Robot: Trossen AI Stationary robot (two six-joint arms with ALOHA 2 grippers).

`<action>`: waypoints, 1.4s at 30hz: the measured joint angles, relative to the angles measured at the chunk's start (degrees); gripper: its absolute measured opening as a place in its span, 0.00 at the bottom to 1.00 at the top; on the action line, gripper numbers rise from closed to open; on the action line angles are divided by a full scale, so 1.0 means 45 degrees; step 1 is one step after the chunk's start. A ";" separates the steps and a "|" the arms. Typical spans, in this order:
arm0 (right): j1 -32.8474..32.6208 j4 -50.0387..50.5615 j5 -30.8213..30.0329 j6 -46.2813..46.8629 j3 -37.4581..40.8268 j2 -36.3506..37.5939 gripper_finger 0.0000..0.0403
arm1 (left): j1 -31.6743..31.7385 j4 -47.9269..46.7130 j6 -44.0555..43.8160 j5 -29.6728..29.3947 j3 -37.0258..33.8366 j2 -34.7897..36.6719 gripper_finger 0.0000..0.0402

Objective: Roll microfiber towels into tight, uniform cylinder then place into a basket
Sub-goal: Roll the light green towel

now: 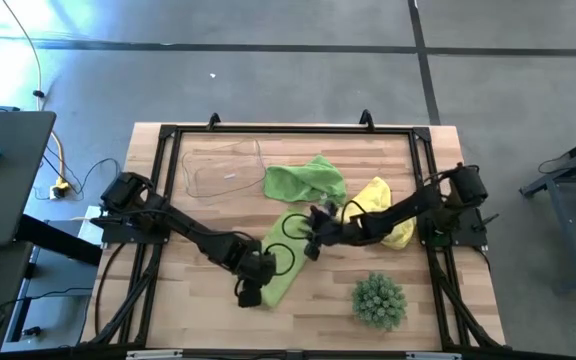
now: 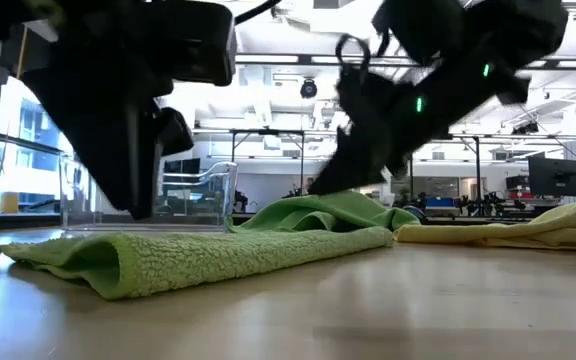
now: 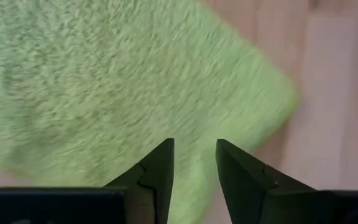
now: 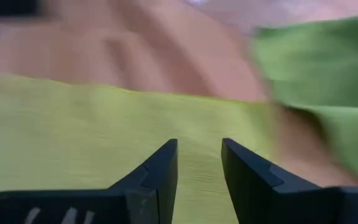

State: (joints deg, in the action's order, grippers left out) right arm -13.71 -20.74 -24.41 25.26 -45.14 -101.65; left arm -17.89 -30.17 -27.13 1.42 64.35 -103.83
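Note:
One lime green towel lies spread flat on the table's near middle; it also shows in the low view. My left gripper hovers over the towel's near end, fingers slightly apart. My right gripper is over the towel's far end, fingers slightly apart. A second lime green towel lies crumpled behind it. The yellow towel lies crumpled under my right arm. The clear basket stands at the far left.
A spiky green ball-shaped plant stands at the near right of the table. Bare wood lies left of the flat towel and along the near edge. A black frame runs round the table's far edge and sides.

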 joint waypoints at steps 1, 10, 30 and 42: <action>-0.0195 -0.0030 0.0403 0.0413 -0.0079 0.0046 0.29 | 0.0000 -0.0316 0.0430 -0.0090 0.0034 0.0000 0.27; -0.2253 0.0750 -0.1763 0.2728 -0.0204 -0.0450 0.29 | -0.0266 -0.1851 0.2554 -0.1448 0.0030 0.0000 0.27; 0.0329 0.1771 -0.3292 -0.1436 -0.0195 -0.1165 0.29 | -0.0773 0.1290 -0.0118 -0.1789 0.0059 -0.1431 0.27; -0.0657 0.2287 -0.0810 -0.2296 -0.0632 0.1409 0.29 | -0.0655 -0.0550 0.2791 -0.0784 0.0612 0.0030 0.27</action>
State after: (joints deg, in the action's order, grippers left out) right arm -16.67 -10.45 -28.05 14.92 -47.99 -95.31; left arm -20.84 -32.64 -14.57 -2.11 67.11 -103.70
